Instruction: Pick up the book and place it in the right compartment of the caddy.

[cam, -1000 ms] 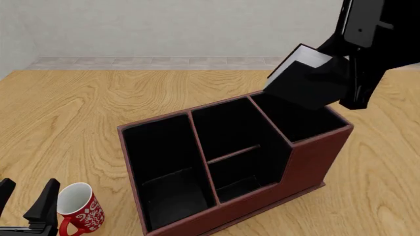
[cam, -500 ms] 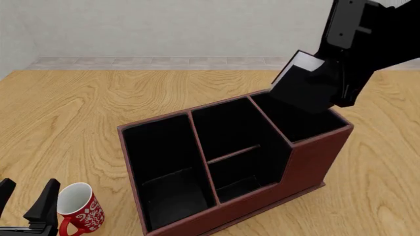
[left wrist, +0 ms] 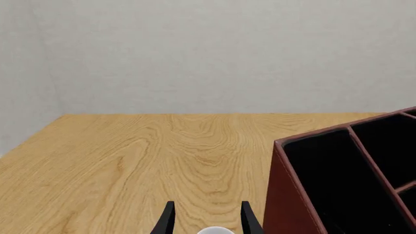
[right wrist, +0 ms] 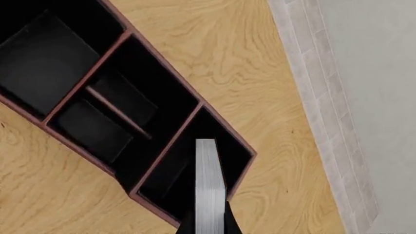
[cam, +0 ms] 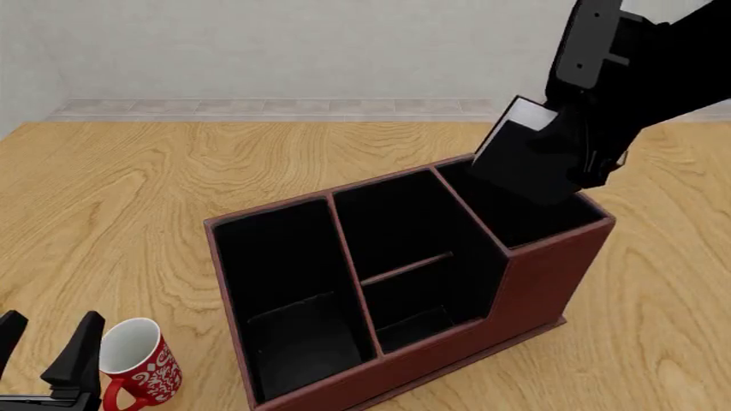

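Lower than half a second ago, the right tool [cam: 571,154] has brought the book [cam: 528,158] down toward the caddy [cam: 537,274], and the book's bottom corner now hangs just over the opening of the right compartment [cam: 520,214]. That tool is clenched on the book, gripping it from the right side while the black arm rises up and out of the front view's top edge. The book is tilted, its white page edges facing up and to the left. From the right wrist view, the page edges [right wrist: 209,185] run straight down the line of the fingers, and directly past them lies the dark floor of the same narrow end section [right wrist: 195,161]; the book is above it, not yet resting inside.

Beside that section is the cross-divided middle section [cam: 395,248], then the wide low-fronted section [cam: 286,282] at the caddy's left end.

Well apart, at the near left corner of the table [cam: 137,197], the left tool [cam: 46,351] rests low with its fingers spread and nothing between them. A red-and-white mug [cam: 139,372] stands just beside it on the right.
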### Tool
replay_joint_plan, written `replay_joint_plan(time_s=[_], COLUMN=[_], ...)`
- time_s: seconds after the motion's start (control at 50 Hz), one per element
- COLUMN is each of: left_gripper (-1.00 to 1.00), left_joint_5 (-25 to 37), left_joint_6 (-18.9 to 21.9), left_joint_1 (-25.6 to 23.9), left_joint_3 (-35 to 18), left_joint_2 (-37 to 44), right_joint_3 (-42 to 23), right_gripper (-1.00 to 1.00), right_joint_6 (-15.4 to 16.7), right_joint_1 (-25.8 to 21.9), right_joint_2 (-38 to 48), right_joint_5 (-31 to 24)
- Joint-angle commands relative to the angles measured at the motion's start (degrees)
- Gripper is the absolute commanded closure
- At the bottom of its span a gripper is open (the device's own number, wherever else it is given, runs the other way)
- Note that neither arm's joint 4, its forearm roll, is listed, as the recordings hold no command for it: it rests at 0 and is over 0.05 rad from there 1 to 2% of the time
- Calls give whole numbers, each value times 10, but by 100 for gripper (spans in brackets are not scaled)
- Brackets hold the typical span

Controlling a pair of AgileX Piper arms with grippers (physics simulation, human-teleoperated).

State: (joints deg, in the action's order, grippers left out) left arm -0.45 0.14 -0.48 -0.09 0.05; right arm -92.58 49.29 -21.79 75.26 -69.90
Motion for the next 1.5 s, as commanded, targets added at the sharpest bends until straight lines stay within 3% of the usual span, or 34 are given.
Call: replay_joint_plan(time_s=[0.02,1.5], left_gripper=[-100,-100], left_joint_5=[0,0], left_joint_6=[0,0], left_joint_1=[-1,-1], left_joint_3=[0,0], left_joint_2=[1,1], right_joint_3=[3,15], right_gripper=[100,100], right_joint_6=[-36,-74], right_joint_1=[16,24], right_joint_2=[-7,43], right_joint_5=[0,1])
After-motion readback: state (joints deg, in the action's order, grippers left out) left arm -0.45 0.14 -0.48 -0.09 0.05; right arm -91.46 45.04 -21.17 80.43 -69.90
